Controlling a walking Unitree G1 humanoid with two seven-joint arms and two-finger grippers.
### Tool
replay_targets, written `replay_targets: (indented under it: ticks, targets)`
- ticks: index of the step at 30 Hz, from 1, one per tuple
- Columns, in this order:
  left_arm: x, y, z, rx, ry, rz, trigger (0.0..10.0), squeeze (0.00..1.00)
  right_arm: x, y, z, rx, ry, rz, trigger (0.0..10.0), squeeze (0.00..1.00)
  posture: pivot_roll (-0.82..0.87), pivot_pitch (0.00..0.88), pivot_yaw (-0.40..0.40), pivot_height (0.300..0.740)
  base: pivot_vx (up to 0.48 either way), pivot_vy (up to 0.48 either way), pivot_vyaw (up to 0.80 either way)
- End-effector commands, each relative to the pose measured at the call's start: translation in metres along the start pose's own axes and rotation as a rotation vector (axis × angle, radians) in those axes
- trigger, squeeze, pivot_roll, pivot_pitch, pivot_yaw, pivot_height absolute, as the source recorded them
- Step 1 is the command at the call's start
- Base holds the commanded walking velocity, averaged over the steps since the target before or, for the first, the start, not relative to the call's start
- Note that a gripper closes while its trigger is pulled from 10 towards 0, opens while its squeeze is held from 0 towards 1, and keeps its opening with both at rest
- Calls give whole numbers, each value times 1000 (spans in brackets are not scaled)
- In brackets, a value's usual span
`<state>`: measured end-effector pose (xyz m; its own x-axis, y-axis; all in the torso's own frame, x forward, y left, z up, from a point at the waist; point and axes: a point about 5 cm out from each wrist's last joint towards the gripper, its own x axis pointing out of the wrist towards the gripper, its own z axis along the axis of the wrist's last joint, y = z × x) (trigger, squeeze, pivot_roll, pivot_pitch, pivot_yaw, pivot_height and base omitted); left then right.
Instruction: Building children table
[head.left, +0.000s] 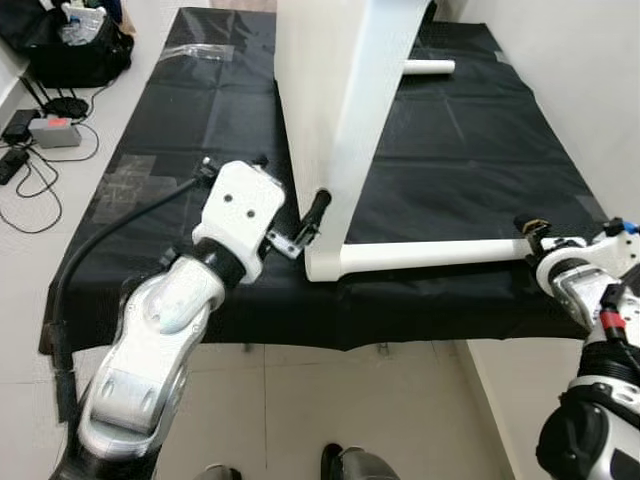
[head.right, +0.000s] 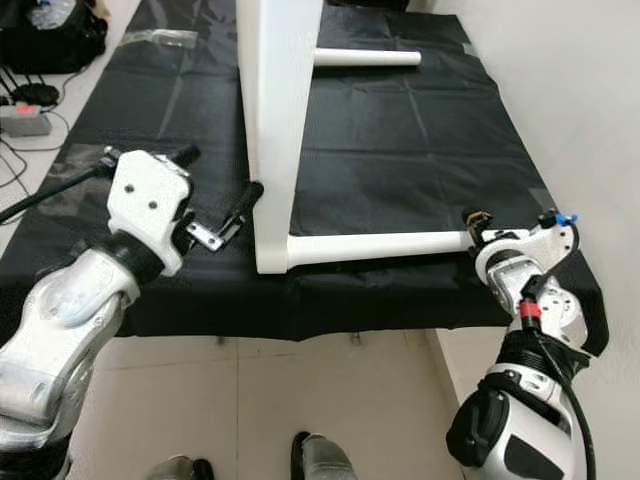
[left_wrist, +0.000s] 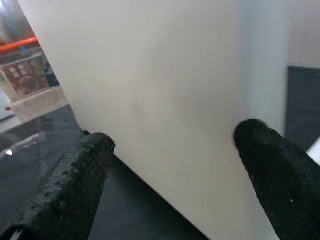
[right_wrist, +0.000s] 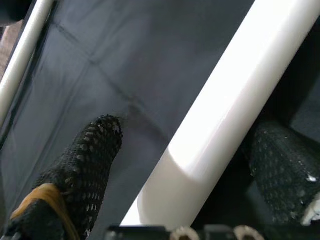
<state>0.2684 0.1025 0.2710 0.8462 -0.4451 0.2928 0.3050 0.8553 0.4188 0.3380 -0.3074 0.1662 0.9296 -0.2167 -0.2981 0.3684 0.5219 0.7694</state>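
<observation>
Head views: nearest the camera, the left arm (head.left: 150, 350) fills the lower left, silver, its white wrist block raised over the front edge of the black sheet (head.left: 470, 150). The left gripper (head.left: 300, 225) reaches toward the white tabletop panel (head.left: 330, 90), which stands on its edge on the sheet near the front edge. One black finger (head.left: 318, 205) lies against the panel's face just above its lower corner. A white table leg (head.left: 430, 255) runs from that lower corner along the front edge toward the right front corner. The right gripper (head.right: 478, 232) sits at that leg's free end. A second white leg (head.right: 368, 58) sticks out from the panel near the far edge. On the tiled floor (head.left: 300, 400) off the left edge: a black bag (head.left: 75, 45), a small grey box (head.left: 55, 132) and loose cables (head.left: 30, 190). The toes of a person's shoes (head.right: 320, 458) show at the bottom.

Left wrist view: two black fingers (left_wrist: 75, 185) spread apart, the white panel (left_wrist: 150, 100) close in front of them, between the tips. Contact of the tips with the panel: cannot tell here.

Right wrist view: the white leg (right_wrist: 220, 115) passes between the two black fingers (right_wrist: 85, 165). Fingers apart, one on each side; a dark gap shows on each side, so no firm grip seen. Black sheet (right_wrist: 100, 60) behind.
</observation>
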Motion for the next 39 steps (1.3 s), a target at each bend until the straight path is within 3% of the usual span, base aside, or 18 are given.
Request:
replay_targets:
  ticks: [1,2,4,7,13,24,26,28,31,38,39]
  targets:
    - [4,0,-2,32,0,11,10000,0,1,2,-9,10,38,12,10000,0,-19,167,-93,740,0,0,0]
    - [16,1,-2,53,-9,16,10000,0,0,5,-10,11,41,23,10000,0,-19,167,-93,740,0,0,0]
    - [16,1,-2,53,-9,16,10000,0,0,5,-10,11,41,23,10000,0,-19,167,-93,740,0,0,0]
    - [42,-7,1,26,-53,-49,10000,0,0,10,-11,7,42,40,10000,0,-28,162,-91,740,0,0,0]
    - [49,-21,6,-53,-93,-142,10000,0,-1,12,-13,7,48,50,10000,0,-32,163,-87,740,0,0,0]
    - [49,-33,7,-97,-115,-213,10000,0,-7,6,-8,-11,25,18,10000,0,-38,164,-85,740,0,0,0]
    - [48,-32,5,-96,-115,-207,10000,0,-14,9,-3,5,11,74,10000,0,-42,164,-85,740,0,0,0]
    - [45,-31,3,-96,-114,-195,10000,0,-29,21,7,42,-53,248,10000,0,-45,161,-84,740,0,0,0]
    - [42,-28,1,-99,-110,-179,10000,0,-44,24,20,58,-129,336,10000,0,-50,159,-80,740,0,0,0]
    - [28,-17,-10,-111,-69,-120,10000,0,-64,6,41,43,-230,341,10000,0,-75,153,-66,740,0,0,0]
    - [24,-13,-14,-114,-57,-100,10000,0,-70,7,40,-27,-225,370,10000,0,-83,147,-59,740,0,0,0]
